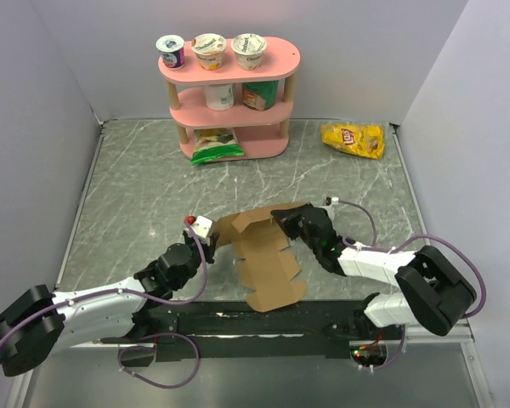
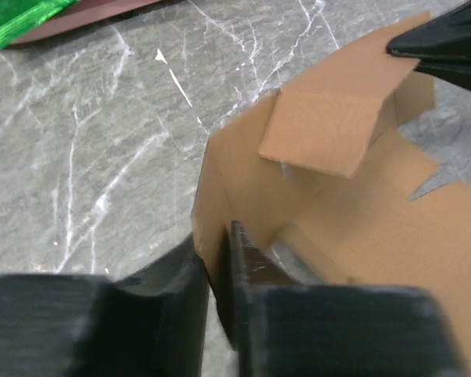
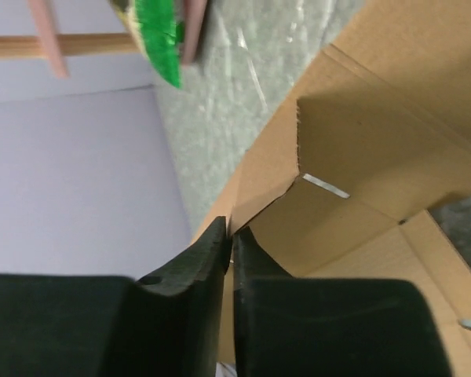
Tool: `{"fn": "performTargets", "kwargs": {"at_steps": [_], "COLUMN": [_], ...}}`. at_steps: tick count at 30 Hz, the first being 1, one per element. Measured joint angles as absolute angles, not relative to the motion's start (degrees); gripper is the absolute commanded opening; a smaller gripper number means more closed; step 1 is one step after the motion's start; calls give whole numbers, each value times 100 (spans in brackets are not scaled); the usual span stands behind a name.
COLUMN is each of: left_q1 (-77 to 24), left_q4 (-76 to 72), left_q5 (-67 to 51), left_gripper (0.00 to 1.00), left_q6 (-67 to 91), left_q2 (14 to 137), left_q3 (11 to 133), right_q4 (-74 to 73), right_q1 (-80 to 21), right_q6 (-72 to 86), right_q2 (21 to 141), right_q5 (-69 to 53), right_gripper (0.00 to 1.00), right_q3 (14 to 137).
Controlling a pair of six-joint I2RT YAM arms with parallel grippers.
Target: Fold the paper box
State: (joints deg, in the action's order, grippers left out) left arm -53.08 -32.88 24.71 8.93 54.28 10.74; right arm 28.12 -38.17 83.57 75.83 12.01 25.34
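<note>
The left gripper pinches the left wall of the paper box while the right gripper clamps its far-right flap.

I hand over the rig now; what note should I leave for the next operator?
Left end effector: shut on the left wall of the paper box.
Right end effector: shut on a raised flap edge at its far right.
Box: in the middle of the table; far part raised, near part flat.
Done: first walls lifted.
Left: fold the near panels, close the box.
</note>
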Motion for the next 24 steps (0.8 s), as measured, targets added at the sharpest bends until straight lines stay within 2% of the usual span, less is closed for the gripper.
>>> {"fn": "performTargets", "kwargs": {"at_steps": [2, 3, 6, 7, 10, 13, 20, 24], "left_q1": [-5310, -5308, -5308, -5308, -5308, -5308, -5308, -5334], "left_q4": [-3192, -3179, -3103, -3059, -2808, -2488, -1890, -1855], "left_q5": [2510, 2534, 2606, 2644, 2786, 2943, 3050, 2692], "left_gripper": [61, 73, 93, 95, 97, 95, 80, 77], "left_q6": [939, 926, 1033, 1061, 1197, 1385, 2287, 2867], "left_q2": [5428, 5424, 5352, 5293, 5037, 4724, 4250, 4657], "left_q3": [1125, 1140, 1214, 1234, 1363, 1601, 2108, 2167], "right_q4": [2919, 2893, 2838, 2832, 2856, 3024, 3356, 3612], "right_q1": [-3844, -3850, -3850, -3850, -3850, -3852, -3938, -3988], "right_q6": [8405, 8403, 8392, 8394, 8394, 8388, 8184, 8038], "right_q2": [7518, 7474, 7376, 7347, 7290, 7277, 7240, 7238], "right_q5": [1295, 1352, 1520, 1564, 1667, 1800, 2388, 2746], "right_gripper": [0, 0, 0, 0, 0, 0, 0, 0], "right_q3": [2427, 2370, 2305, 2294, 2270, 2189, 2161, 2161]}}
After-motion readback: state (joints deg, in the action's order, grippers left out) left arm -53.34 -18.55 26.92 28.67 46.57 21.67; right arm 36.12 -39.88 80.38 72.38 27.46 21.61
